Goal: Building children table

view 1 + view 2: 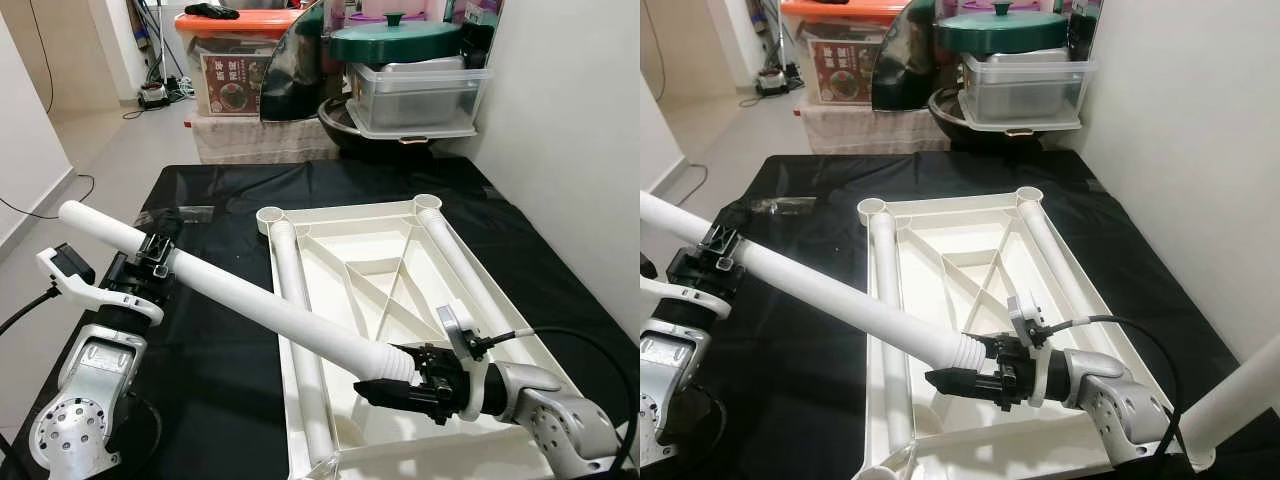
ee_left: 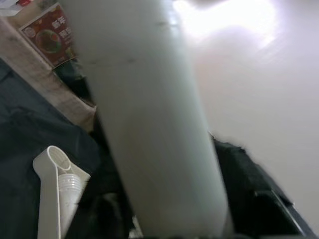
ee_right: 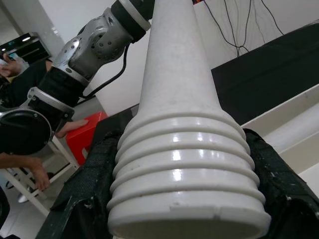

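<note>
a long white plastic table leg [image 1: 250, 295] with a ribbed threaded end is held in the air between both grippers, slanting across the black-covered table [image 1: 220, 370] from the robot's left down toward its right. the left gripper [image 1: 152, 253] clamps the leg near its smooth upper end, its black fingers closed around the tube; in the left wrist view the tube [image 2: 149, 119] runs right along the camera. the right gripper [image 1: 415, 378] holds the ribbed end, its black fingers [image 3: 99, 174] pressed on either side of the threads [image 3: 184, 179].

below the leg lies the upside-down white plastic children's tabletop [image 1: 400, 300], a rectangular tray-like frame with inner ribs and round sockets at the corners. two more white legs lie in it lengthwise, one along the left edge [image 1: 300, 340] and one along the right edge [image 1: 455, 265]. the ribbed end of the held leg hangs above the near half of the tabletop, not touching it.

beyond the table stand a clear plastic storage box [image 1: 415, 95] with a green lidded pot [image 1: 395, 40] on it and an orange-lidded box [image 1: 235, 55].
</note>
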Controlling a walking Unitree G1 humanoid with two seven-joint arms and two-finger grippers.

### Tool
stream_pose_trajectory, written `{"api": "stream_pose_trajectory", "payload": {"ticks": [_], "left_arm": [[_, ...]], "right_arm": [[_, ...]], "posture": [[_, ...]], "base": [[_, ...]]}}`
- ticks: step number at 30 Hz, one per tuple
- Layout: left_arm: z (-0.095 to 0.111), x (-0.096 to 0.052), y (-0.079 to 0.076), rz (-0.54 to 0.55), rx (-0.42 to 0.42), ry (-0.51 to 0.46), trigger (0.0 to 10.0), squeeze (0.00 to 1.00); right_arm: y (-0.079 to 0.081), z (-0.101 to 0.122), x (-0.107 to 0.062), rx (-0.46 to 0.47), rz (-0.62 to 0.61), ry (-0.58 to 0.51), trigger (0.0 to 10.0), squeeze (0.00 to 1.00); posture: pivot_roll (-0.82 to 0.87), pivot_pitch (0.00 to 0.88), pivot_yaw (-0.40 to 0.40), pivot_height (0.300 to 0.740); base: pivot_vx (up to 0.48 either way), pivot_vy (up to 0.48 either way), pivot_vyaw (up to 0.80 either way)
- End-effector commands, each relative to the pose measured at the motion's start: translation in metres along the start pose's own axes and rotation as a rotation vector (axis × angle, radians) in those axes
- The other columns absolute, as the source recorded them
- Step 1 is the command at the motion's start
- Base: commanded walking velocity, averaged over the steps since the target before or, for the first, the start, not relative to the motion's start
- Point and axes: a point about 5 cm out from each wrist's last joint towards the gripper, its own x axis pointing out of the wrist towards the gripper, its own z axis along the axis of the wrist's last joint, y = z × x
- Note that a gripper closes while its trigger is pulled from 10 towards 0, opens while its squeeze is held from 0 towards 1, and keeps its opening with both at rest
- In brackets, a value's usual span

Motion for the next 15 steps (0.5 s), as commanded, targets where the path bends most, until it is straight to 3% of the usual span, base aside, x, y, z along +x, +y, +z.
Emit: {"api": "stream_pose_trajectory", "payload": {"ticks": [1,8,13,14,15], "left_arm": [[-0.001,0.002,-0.006,-0.035,0.020,0.002,0.0,0.00],[-0.011,0.000,-0.019,-0.093,0.008,0.030,0.0,0.00],[-0.024,-0.002,-0.035,-0.145,-0.020,0.048,0.0,0.00],[-0.026,-0.003,-0.036,-0.144,-0.023,0.051,0.0,0.00],[-0.026,-0.003,-0.036,-0.144,-0.023,0.051,0.0,0.00]], "right_arm": [[0.006,0.004,0.007,-0.021,0.084,0.001,0.0,0.00],[0.000,0.005,0.010,-0.055,0.042,-0.004,0.0,0.00],[-0.012,0.009,0.017,-0.112,-0.062,-0.036,0.0,0.00],[-0.021,0.008,0.019,-0.135,-0.164,-0.017,3.8,0.00],[-0.021,0.008,0.019,-0.135,-0.164,-0.017,3.8,0.00]], "posture": [[-0.04,0.000,0.005,0.740],[-0.04,0.000,0.002,0.740],[-0.04,0.000,-0.003,0.740],[-0.04,0.000,-0.004,0.740],[-0.04,0.000,-0.004,0.740]], "base": [[0.000,0.000,0.00],[0.000,0.000,0.00],[0.000,0.000,0.00],[0.000,0.000,0.00],[0.000,0.000,0.00]]}}
